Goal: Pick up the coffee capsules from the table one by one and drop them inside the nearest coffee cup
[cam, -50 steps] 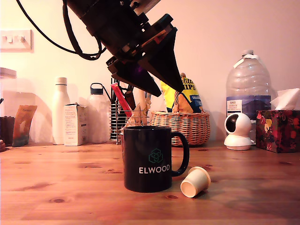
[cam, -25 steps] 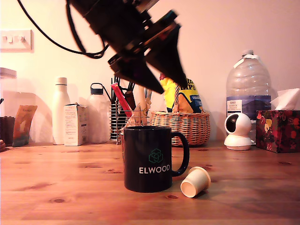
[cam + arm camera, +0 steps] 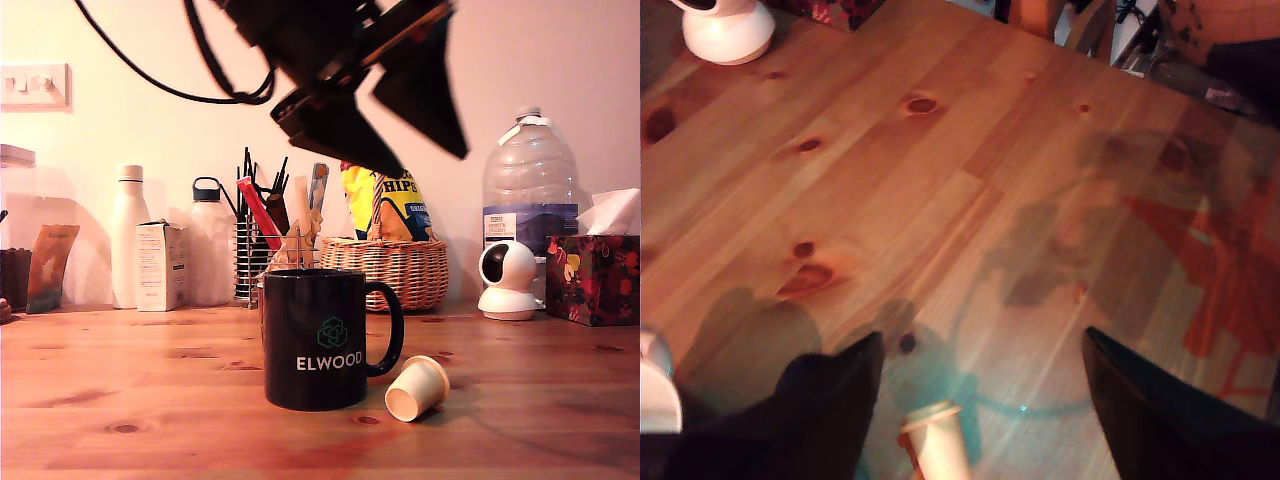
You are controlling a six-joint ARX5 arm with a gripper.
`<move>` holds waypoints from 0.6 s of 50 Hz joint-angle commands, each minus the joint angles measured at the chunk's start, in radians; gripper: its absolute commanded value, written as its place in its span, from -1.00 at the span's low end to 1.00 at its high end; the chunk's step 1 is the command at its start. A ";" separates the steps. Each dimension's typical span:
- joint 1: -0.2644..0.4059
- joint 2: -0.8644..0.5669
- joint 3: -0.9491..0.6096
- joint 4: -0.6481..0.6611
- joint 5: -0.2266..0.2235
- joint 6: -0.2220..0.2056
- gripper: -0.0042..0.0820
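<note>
- The gripper (image 3: pixel 425 165) hangs high in the air, up and towards the exterior view's right of the mug (image 3: pixel 318 340), with its two dark jaws spread wide and nothing between them
- One capsule (image 3: pixel 417 388) lies tipped on its side on the table (image 3: pixel 140 400), just beside the mug on the exterior view's right, close under the handle, its narrow end turned towards the camera
- From the exterior view the capsule sits well below the jaws, almost straight under them
- In the wrist view the same capsule (image 3: pixel 938 441) shows between the two dark finger tips, nearer to one than the other, down on the bare planks with clear air above it
- I cannot tell whether anything is inside the mug; its rim is seen edge-on
- Along the back wall stand a wicker basket (image 3: pixel 392 270), a big water bottle (image 3: pixel 529 190), a small white camera (image 3: pixel 506 280) and a tissue box (image 3: pixel 592 276), all well apart from the mug
</note>
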 commanded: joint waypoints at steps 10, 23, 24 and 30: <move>-0.067 -0.006 -0.014 0.008 -0.093 -0.119 0.43; -0.121 -0.006 -0.114 0.101 -0.183 -0.209 0.43; -0.125 -0.006 -0.122 0.113 -0.184 -0.209 0.43; -0.143 -0.006 -0.153 0.158 -0.236 -0.245 0.43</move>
